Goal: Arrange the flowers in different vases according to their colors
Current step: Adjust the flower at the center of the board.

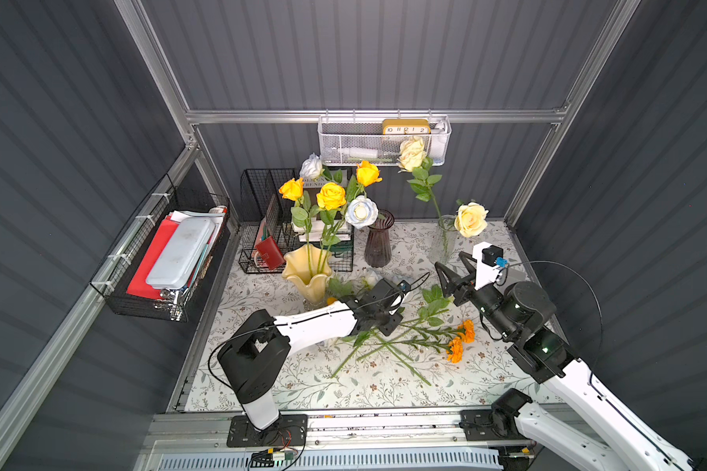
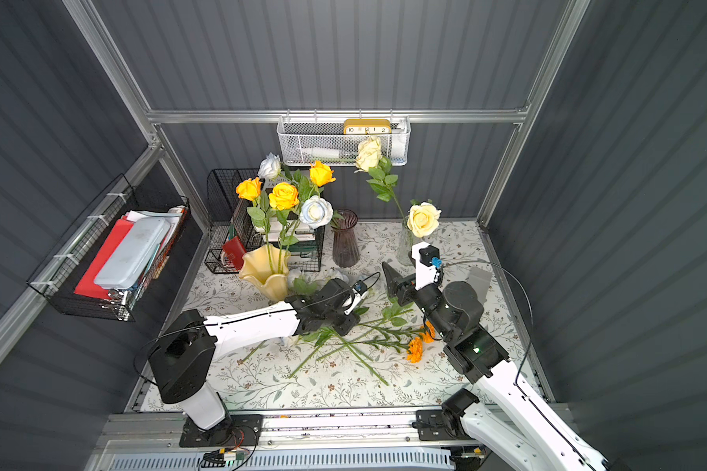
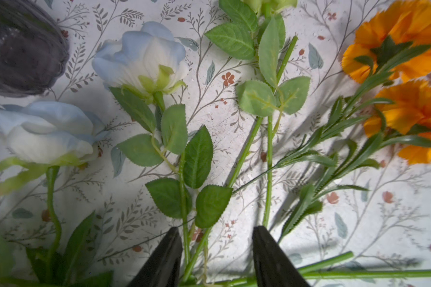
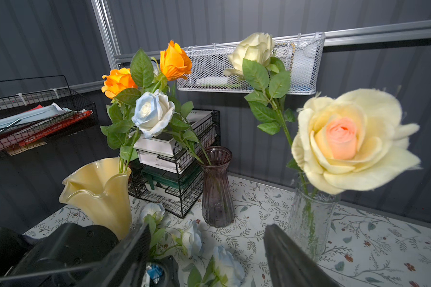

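Partway, it seems — yellow roses [image 1: 330,195], cream roses [image 1: 471,219] and two bluish roses [image 1: 360,212] stand in vases [image 1: 378,248], loose bluish roses [image 3: 139,57] and marigolds [image 1: 460,340] lie on the desk [image 1: 303,387] — left hand [image 3: 215,228] and right hand [image 1: 450,260] spread, empty.

In both top views the left arm [image 1: 315,322] stretches from its base at 7 o'clock toward 2 o'clock, with the wrist tipped down. The left gripper [image 3: 214,231] is held low, fingers parted. The right arm [image 1: 568,367] climbs from 5 o'clock toward 11 o'clock. The right gripper [image 1: 452,263] is raised, fingers spread wide and empty.
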Controlling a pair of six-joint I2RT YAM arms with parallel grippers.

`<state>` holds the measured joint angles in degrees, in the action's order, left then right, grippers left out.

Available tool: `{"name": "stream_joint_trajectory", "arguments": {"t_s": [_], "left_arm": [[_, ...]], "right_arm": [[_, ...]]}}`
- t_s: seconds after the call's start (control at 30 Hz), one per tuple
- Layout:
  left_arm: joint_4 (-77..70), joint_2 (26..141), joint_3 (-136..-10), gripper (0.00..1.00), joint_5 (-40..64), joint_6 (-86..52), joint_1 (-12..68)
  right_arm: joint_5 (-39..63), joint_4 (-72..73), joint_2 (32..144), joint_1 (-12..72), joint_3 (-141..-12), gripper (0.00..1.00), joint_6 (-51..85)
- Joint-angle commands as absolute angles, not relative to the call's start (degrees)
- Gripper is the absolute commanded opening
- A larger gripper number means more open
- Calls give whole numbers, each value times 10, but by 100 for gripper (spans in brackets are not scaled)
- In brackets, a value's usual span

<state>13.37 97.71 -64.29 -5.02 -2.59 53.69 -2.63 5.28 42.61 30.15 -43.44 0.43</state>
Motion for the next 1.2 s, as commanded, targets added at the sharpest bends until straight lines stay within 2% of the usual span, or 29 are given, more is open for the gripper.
{"name": "stream_joint_trajectory", "arguments": {"t_s": [0.0,0.1,0.23,0.4,0.57,0.73,0.83,0.97,1.07,1.17], "left_arm": [[151,935,-630,53,-12,-153,537],[172,917,-624,53,-15,-257,537],[144,894,-585,53,33,-382,537],[137,899,-583,54,8,-418,541],[151,951,-646,52,-74,-325,543],[191,997,-669,41,-154,-194,551],[182,998,-663,40,-177,-134,564],[169,987,-658,40,-181,-95,573],[155,963,-647,46,-182,-126,573],[143,938,-639,53,-183,-169,573]], "right_arm": [[-21,43,417,303,-425,77,16],[-19,45,415,303,-419,77,24],[-18,44,414,303,-414,77,34],[-18,47,416,303,-407,76,41],[-18,43,414,303,-402,76,40],[-31,25,396,303,-394,76,37],[-43,24,387,303,-384,76,37],[-37,26,392,303,-382,76,34],[51,12,389,303,-391,75,27],[97,-56,404,304,-416,72,47]]}}
